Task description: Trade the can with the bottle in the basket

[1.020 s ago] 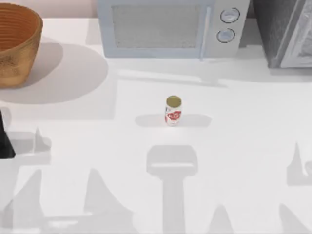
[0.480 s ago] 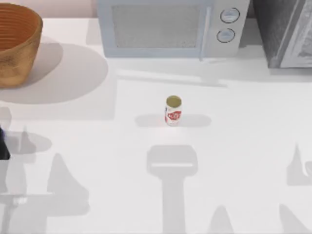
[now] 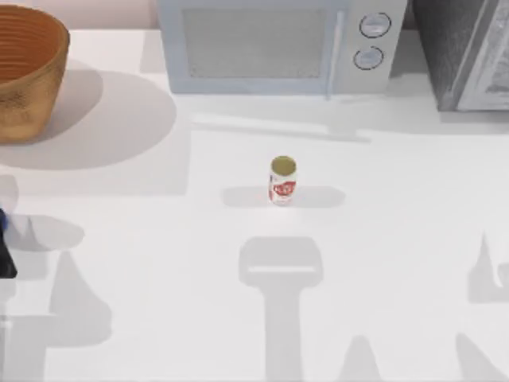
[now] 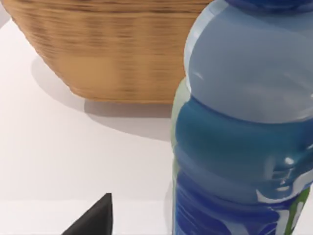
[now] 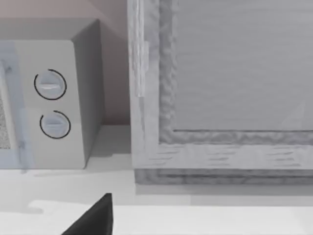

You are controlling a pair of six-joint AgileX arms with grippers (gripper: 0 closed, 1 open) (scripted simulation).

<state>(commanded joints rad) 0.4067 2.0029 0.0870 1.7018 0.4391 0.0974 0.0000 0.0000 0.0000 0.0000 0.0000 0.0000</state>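
So the swap looks about half in hand. The left wrist view has a big clear blue plastic bottle with a blue label point(image 4: 239, 122) right up against the camera, upright, with the large round orange-brown wicker basket point(image 4: 112, 49) standing behind it on the white table point(image 4: 58, 161). That reads like the bottle is already out of the basket and clamped in the left gripper, though only one dark fingertip point(image 4: 93, 218) shows there, so the actual finger contact can't be seen; gripping it is a guess from how close it sits.

From above, the left gripper point(image 3: 5, 255) is just a dark sliver at the table's left edge, nearer the front than the basket point(image 3: 28, 76), which sits in the far left corner. The small white can with red markings and a gold top point(image 3: 282, 181) stands upright by itself near the middle of the table, well apart from the basket, in front of the pale grey microwave point(image 3: 274, 44).

The right arm seems parked off to the right; its wrist view faces the microwave's dials point(image 5: 51, 103) and a grey framed cabinet point(image 5: 220, 88), and whether its fingers are open can't be told.

Next move, probably: set the bottle down on bare table without tipping it, then go for the can and drop it into the basket.
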